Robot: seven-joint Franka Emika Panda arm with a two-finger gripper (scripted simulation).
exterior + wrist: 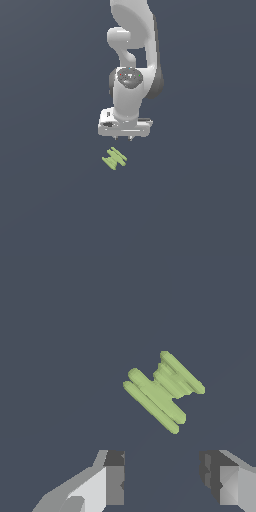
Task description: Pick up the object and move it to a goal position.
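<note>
A flat, uniform dark slate-blue surface [55, 200] fills both views on all sides of the gripper. It carries no texture, seams or edges. Lighting is even and diffuse. No walls, furniture or windows show.

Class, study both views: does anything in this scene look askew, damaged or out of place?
Nothing is damaged. The green ridged piece lies alone on the dark surface, turned diagonal to the open pincer, which holds nothing.
</note>
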